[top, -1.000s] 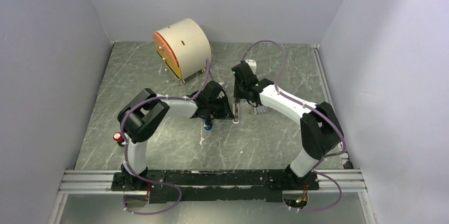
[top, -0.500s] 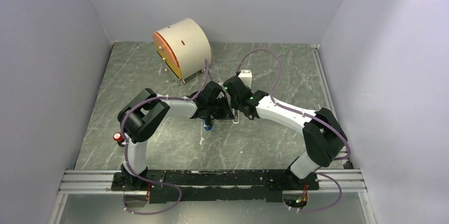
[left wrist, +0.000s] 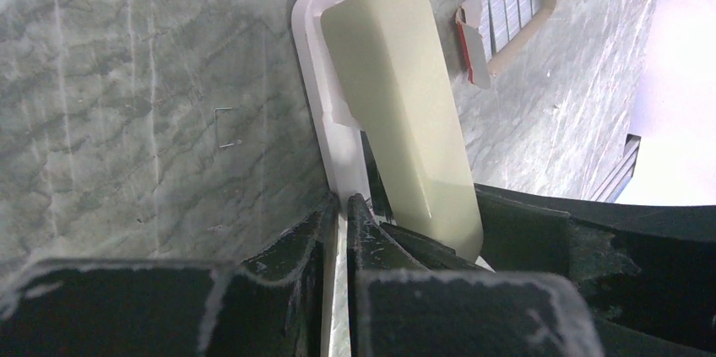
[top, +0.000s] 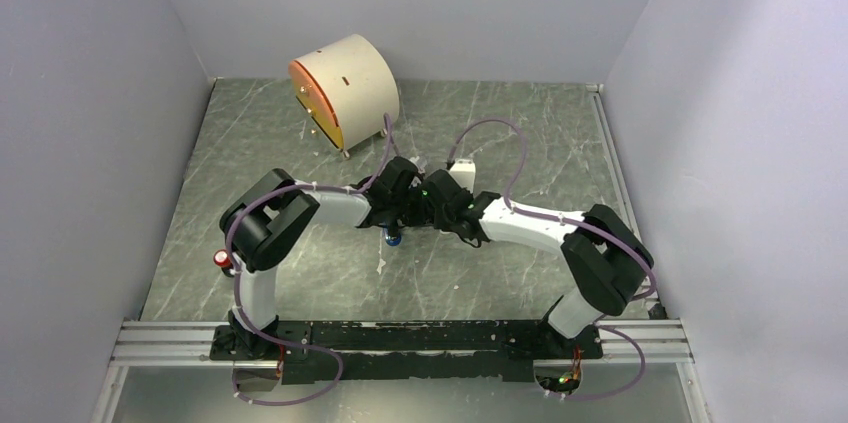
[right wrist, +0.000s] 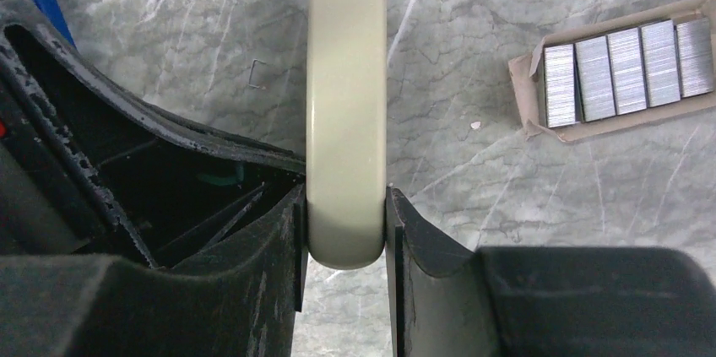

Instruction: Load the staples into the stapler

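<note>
Since the earlier frame the right arm has moved a little lower and toward the near side of the counter, and the right end effector [right wrist: 344, 205] now sits just beside the left end effector [left wrist: 342, 203] at mid-counter.

Both hold the pale grey-green stapler [right wrist: 346, 104], not the blue stapler [top: 392, 236]. Only one end of the blue stapler shows, on the counter [right wrist: 507, 230] at the near side of the left end effector. The right fingers clamp the rounded upper arm of the pale stapler from either side. The left fingers are pressed almost together on the thin edge of its white base plate [left wrist: 317, 62]. The staples [right wrist: 625, 66] lie in rows in an open cardboard box [right wrist: 525, 78], near the pale stapler and untouched. A loose staple [right wrist: 257, 74] lies on the counter on its other side.

The left pinch looks like the weak point. With so little of the plate between the fingers, a pull on the upper arm could drag the base free, and the whole stapler would lift or twist instead of hinging open. The two end effectors are also crowded, so a small sideways move could knock them together. With both occupied, nothing is free to fetch a strip. If the blue stapler is the one meant, this effort goes to the wrong tool.
</note>
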